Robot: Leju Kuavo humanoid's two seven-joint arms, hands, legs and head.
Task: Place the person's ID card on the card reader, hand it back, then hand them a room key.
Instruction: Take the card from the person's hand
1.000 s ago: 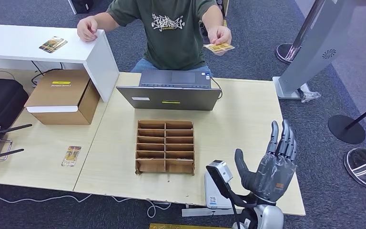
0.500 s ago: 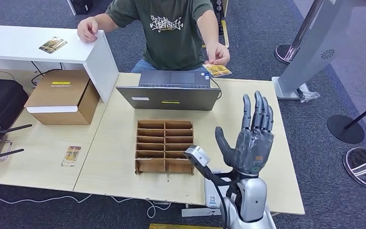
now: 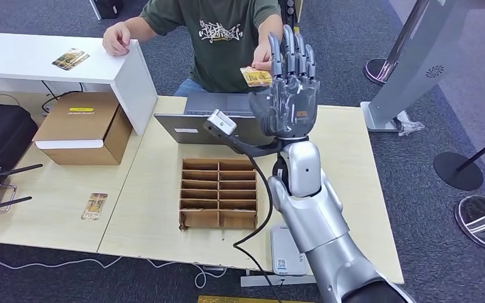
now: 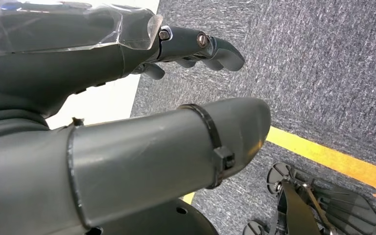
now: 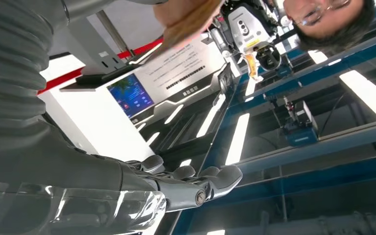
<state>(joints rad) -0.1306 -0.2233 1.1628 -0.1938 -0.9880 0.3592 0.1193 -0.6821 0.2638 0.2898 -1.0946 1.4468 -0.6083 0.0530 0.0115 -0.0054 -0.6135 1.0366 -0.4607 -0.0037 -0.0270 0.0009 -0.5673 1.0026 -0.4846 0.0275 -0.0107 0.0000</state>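
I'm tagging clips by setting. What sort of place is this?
Probably a mock hotel check-in desk in a lab or office: a person holds out a card across a table with a laptop and a compartment box, beside a stanchion on carpet.

Right silver arm (image 3: pixel 309 214) raised high and extended forward, forearm slanting up and forward. Right dark grey many-fingered hand (image 3: pixel 288 95) up, fingers (image 3: pixel 290 53) straight, close together, pointing up, thumb out to the side; holds nothing. Left dark grey hand (image 4: pixel 127 122) hangs low, pointing at floor; thumb (image 4: pixel 176 147) extended, fingers (image 4: pixel 200 46) slightly curled, nothing in it.
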